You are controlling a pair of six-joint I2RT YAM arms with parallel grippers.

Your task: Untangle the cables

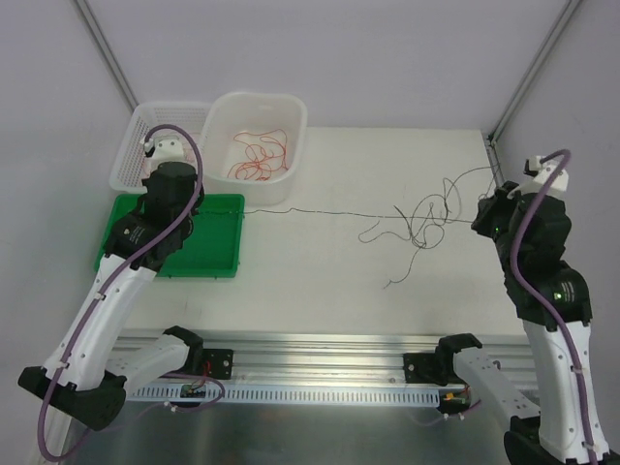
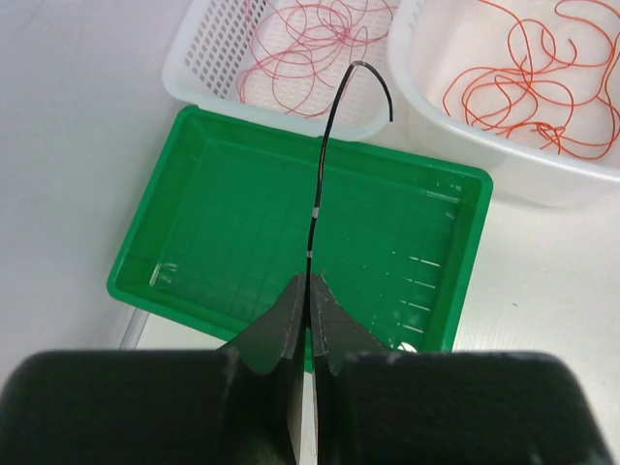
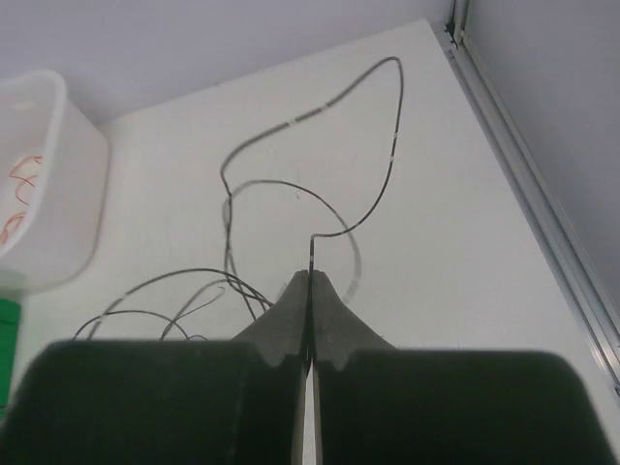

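The left pincer (image 2: pixel 308 286) is clamped shut on a hair-thin black wire (image 2: pixel 320 174), directly above the shallow green plastic tray (image 2: pixel 223 223). The wire's free end arches up from the tips toward the tray's far rim. The right pincer (image 3: pixel 308 281) is likewise closed on a thin black strand (image 3: pixel 398 107). It sits far to the right of the tray, where a loose tangle of black wires (image 1: pixel 421 218) sprawls on the white desk (image 1: pixel 320 291). A long black line runs from the tray's right edge across to that tangle. Whether it is the one the left pincer holds cannot be told.

The step looks like drawing a single wire free of the knot. It would go best as a slow, level pull toward the tray while the right pincer anchors the tangle. The pull should pause if the whole bundle begins to drag, since so thin a wire could slip from the tips or tighten a loop.

Beyond the tray's far rim stand two containers. One is a white perforated basket (image 2: pixel 208 58) holding pale red wires (image 2: pixel 310 48) in loose coils. To its right is a white plastic tub (image 2: pixel 504 174) holding orange wires (image 2: pixel 523 87). The tray itself shows no wire lying on its floor, so it probably awaits the black ones.
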